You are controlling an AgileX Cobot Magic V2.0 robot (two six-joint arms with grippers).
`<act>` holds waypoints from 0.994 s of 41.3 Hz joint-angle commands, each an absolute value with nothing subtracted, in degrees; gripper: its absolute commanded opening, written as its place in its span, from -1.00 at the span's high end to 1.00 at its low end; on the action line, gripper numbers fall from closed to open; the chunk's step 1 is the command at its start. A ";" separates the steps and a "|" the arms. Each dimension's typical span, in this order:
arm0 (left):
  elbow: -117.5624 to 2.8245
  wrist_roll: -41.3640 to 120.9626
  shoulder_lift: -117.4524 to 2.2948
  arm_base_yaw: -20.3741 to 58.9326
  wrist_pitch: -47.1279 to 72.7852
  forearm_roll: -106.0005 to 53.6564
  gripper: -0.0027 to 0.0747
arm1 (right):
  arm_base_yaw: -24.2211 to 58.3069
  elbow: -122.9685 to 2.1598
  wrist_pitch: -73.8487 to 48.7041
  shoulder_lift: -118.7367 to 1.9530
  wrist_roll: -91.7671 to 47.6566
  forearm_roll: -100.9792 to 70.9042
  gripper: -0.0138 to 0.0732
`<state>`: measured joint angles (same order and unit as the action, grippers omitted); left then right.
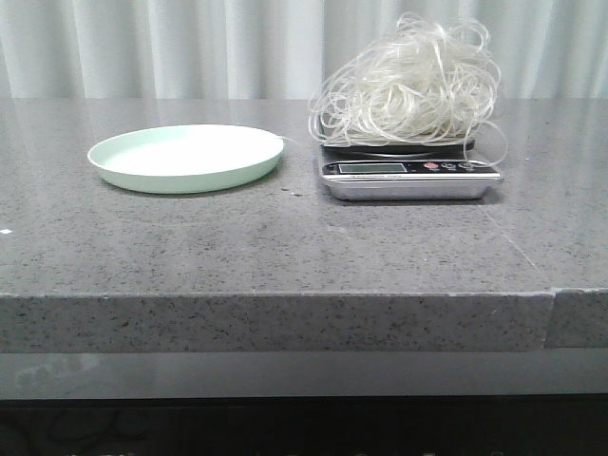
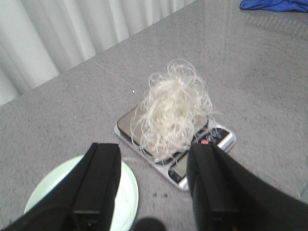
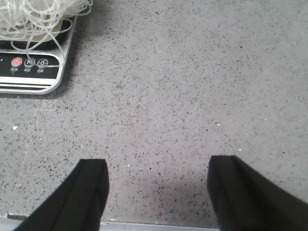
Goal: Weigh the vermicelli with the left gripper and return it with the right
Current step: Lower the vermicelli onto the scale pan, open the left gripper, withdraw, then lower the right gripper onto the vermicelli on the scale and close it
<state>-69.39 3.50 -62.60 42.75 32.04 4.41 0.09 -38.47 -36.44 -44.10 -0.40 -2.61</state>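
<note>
A fluffy nest of vermicelli sits piled on a small kitchen scale at about two o'clock on the grey stone table. A pale green plate lies well apart at ten o'clock. The left gripper hangs wide open, holding nothing. The right gripper also gapes wide, holding nothing, over bare table beside the scale.

Both claws hang empty above the table with their dark fingers spread wide apart, the left claw holding nothing between its two blunt fingers and the right claw likewise parted, only speckled table showing in the gap between its fingertips.
</note>
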 commanded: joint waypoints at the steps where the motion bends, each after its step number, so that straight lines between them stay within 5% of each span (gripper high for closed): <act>1: -63.84 2.59 -54.98 42.90 26.62 3.41 -0.07 | -0.08 -40.44 -33.24 -44.21 -1.03 -2.85 -0.57; 20: -42.18 2.59 -31.61 42.90 27.02 1.51 -0.07 | 6.63 -44.62 -32.84 -48.16 -1.43 -3.99 -0.57; 41: -41.67 2.59 -30.41 42.90 27.11 1.51 -0.07 | 16.30 -67.10 -32.81 -72.00 -1.43 -3.99 -0.57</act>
<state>-40.26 3.22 -30.34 42.75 31.27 2.02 16.25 -61.84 -36.33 -69.83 -0.97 -3.84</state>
